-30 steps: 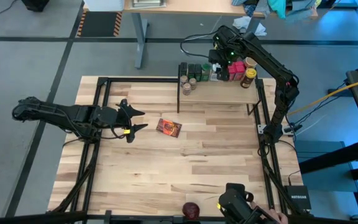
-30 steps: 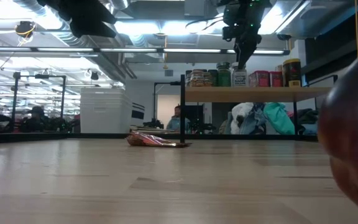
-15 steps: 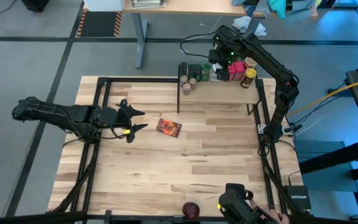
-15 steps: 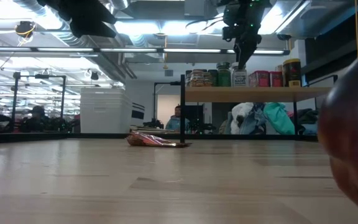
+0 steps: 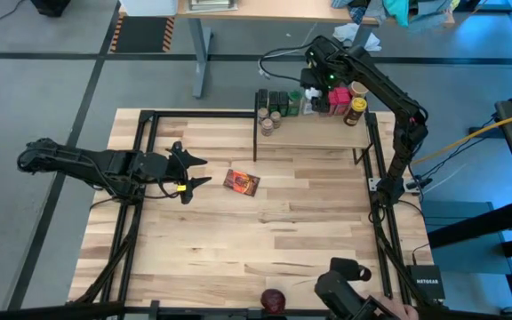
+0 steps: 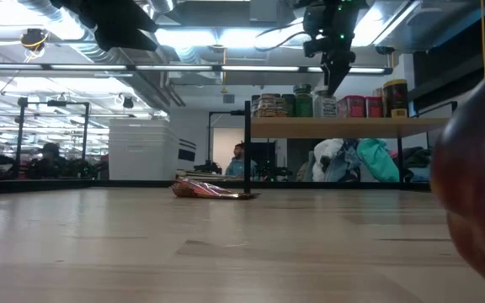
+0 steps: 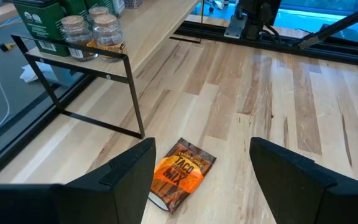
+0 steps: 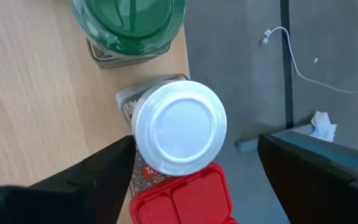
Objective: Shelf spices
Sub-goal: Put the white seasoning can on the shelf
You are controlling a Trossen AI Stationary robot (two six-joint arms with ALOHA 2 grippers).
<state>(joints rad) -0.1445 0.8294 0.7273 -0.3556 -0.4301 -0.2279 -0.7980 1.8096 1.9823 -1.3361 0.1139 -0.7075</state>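
shelf (image 7: 160, 37): pale matt wood, thin black metal frame | packet (image 7: 179, 174): glossy foil | bottle cap (image 8: 179, 127): smooth white plastic

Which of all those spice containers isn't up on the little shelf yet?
The flat orange-red taco mix packet: it lies alone on the big tabletop, while the rest stand on the small wooden shelf.

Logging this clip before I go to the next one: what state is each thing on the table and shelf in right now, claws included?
Right claw: open, above the white-capped bottle, not gripping it.
White-capped bottle: upright on the shelf, cap on.
Green-lidded jar: upright on the shelf, lid on.
Shelf: standing, jars along its far edge.
Taco mix packet: flat on the table, not yet shelved.
Left claw: open, empty, facing the packet.
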